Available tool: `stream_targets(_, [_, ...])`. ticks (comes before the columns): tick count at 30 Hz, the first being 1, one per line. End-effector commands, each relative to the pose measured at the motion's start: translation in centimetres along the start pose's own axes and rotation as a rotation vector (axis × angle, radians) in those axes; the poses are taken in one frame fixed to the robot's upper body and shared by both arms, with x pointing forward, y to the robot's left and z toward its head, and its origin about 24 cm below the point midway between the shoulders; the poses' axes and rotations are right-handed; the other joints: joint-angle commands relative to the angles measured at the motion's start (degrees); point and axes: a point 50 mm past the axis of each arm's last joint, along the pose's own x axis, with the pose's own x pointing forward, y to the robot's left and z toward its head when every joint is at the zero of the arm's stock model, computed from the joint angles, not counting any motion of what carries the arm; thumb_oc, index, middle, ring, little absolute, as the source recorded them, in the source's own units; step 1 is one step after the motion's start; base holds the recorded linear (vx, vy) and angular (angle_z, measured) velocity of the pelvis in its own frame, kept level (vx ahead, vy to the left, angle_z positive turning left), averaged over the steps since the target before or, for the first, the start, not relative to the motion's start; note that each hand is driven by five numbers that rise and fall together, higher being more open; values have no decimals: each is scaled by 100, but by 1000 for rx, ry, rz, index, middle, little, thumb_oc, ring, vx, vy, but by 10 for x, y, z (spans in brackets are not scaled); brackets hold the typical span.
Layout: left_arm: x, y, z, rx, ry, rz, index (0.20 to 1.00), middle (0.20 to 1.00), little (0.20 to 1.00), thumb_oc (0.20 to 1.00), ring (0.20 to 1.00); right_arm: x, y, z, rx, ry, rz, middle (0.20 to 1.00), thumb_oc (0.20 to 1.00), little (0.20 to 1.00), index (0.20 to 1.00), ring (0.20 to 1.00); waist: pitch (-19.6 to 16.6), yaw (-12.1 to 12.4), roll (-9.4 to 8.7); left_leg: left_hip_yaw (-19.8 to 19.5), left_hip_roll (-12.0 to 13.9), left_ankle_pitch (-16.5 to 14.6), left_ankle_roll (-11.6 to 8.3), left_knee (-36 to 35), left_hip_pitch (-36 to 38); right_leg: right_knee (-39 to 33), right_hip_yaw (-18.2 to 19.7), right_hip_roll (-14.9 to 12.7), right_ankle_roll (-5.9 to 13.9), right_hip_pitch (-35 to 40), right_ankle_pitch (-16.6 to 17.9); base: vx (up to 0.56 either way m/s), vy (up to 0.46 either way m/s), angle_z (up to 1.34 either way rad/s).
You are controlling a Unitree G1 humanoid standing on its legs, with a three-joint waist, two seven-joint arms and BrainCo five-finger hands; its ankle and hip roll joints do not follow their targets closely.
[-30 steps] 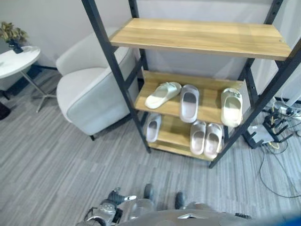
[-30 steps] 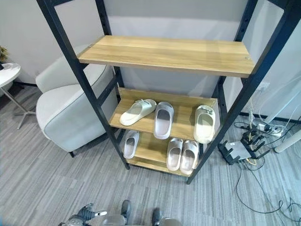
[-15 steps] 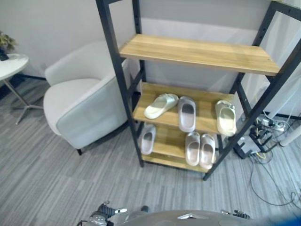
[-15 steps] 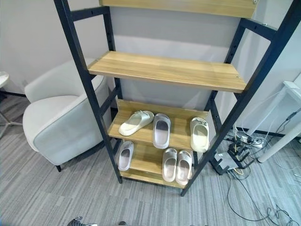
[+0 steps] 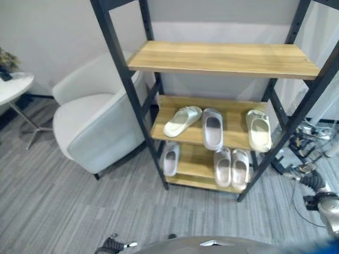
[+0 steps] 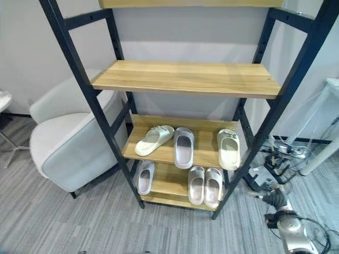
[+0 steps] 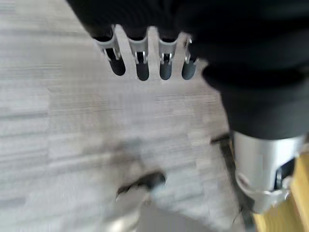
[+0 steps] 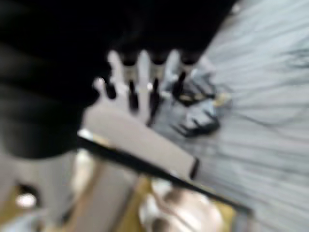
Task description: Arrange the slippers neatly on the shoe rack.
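Far left: a round side table [image 5: 13,87] by the wall, then a pale armchair [image 5: 92,124] pressed against the rack's left post. Next, the shoe rack [image 5: 225,58], black posts carrying wooden shelves, with every slipper already on its two lowest shelves. On the upper of these: a cream slipper [image 5: 182,120] lying askew, toe swung right, likely the piece that wants straightening; just beside it a grey slipper [image 5: 213,129] set straight, toe toward the wall; well apart at the right end, a second cream slipper [image 5: 259,130], also straight. On the bottom shelf: a lone grey slipper [image 5: 170,159] at the left, and a neat grey pair [image 5: 231,167] side by side toward the right. Right of the rack, a tangle of cables and a power strip [image 6: 275,159] on the carpet.

Left hand [image 7: 145,55] seen from its wrist: fingers straight, released, grasping nothing, hanging over bare carpet. Right hand [image 8: 140,79] seen from its wrist: fingers likewise straight and empty, with rack frame and the cable clutter beyond, detail the head views give from far off. Judged: nothing grasped yet, approach to the rack not made.
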Motion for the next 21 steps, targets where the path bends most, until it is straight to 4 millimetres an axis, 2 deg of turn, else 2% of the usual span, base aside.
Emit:
stream_targets(1, [4, 7, 20, -16, -58, 18, 1000, 1000, 1000, 1000, 1000, -5, 10, 9, 20, -75, 37, 1000, 1000, 1000, 1000, 1000, 164, -17, -113, -29, -63, -539, -4, 530, -205, 257, 130, -351, 459, 220, -475, 0, 0, 0])
stream_targets(2, [4, 6, 26, 18, -80, 10, 1000, 1000, 1000, 1000, 1000, 4, 27, 7, -14, -44, 65, 1000, 1000, 1000, 1000, 1000, 166, 19, -109, -61, -66, -549, 0, 528, -196, 264, 108, -357, 456, 223, -474, 0, 0, 0])
stream_targets(3, [4, 6, 26, 18, -80, 10, 1000, 1000, 1000, 1000, 1000, 4, 27, 7, -14, -44, 66, 1000, 1000, 1000, 1000, 1000, 167, 17, -110, -62, -66, -549, 0, 528, -195, 264, 107, -357, 456, 224, -474, 2, 23, -3])
stream_targets(4, [4, 6, 25, 16, -75, 13, 1000, 1000, 1000, 1000, 1000, 7, 49, 21, -25, -88, 131, 1000, 1000, 1000, 1000, 1000, 164, 70, -118, -85, -76, -552, 5, 512, -188, 261, 95, -355, 449, 233, -485, 4, 8, -5])
stream_targets(5, [4, 6, 25, 15, -75, 13, 1000, 1000, 1000, 1000, 1000, 7, 49, 21, -25, -89, 132, 1000, 1000, 1000, 1000, 1000, 165, 68, -121, -87, -77, -552, 5, 511, -186, 261, 94, -356, 449, 235, -486, 0, 0, 0])
stream_targets(7, [4, 5, 25, 18, -74, 14, 1000, 1000, 1000, 1000, 1000, 5, 64, 28, -20, -119, 174, 1000, 1000, 1000, 1000, 1000, 168, 115, -156, -114, -82, -552, 17, 501, -183, 245, 77, -359, 445, 257, -480, 6, -3, 8])
stream_targets(12, [4, 4, 23, 45, -69, 12, 1000, 1000, 1000, 1000, 1000, 5, 70, 35, -26, -150, 189, 1000, 1000, 1000, 1000, 1000, 170, 155, -177, -128, -85, -548, 21, 491, -187, 205, 63, -365, 444, 260, -456, 1, -1, 1])
stream_targets(15, [4, 4, 20, 62, -63, 16, 1000, 1000, 1000, 1000, 1000, 4, 70, 56, -75, -245, 203, 1000, 1000, 1000, 1000, 1000, 169, 194, -194, -139, -91, -546, 23, 464, -187, 157, 30, -375, 452, 263, -438, 0, 0, 0])
stream_targets(21, [4, 1, 22, 78, -71, 14, 1000, 1000, 1000, 1000, 1000, 8, 79, 77, -80, -318, 218, 1000, 1000, 1000, 1000, 1000, 155, 269, -220, -168, -101, -563, 23, 484, -192, 154, -16, -376, 451, 288, -446, 0, 0, 0])
